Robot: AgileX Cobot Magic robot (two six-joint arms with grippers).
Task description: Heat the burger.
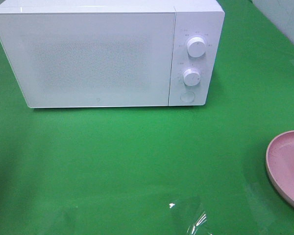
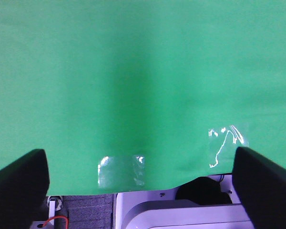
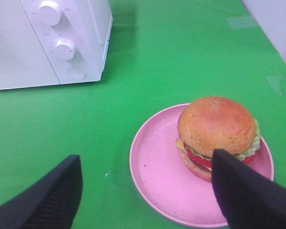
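Burger sits on the pink plate near the tabletop's right edge, well apart from the closed microwave at the back. I have my right gripper spread wide above the plate, ready to approach; my left gripper hangs wide and empty over bare green tabletop.

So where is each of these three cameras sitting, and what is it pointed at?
Exterior high: mounted up high, looking down at the closed microwave and green table; no robot parts show.
Left wrist: on the left arm, facing bare table; the open left gripper frames it.
Right wrist: on the right arm, facing the burger on its pink plate, between the open right gripper.
Shared: exterior and right wrist both show microwave and plate.
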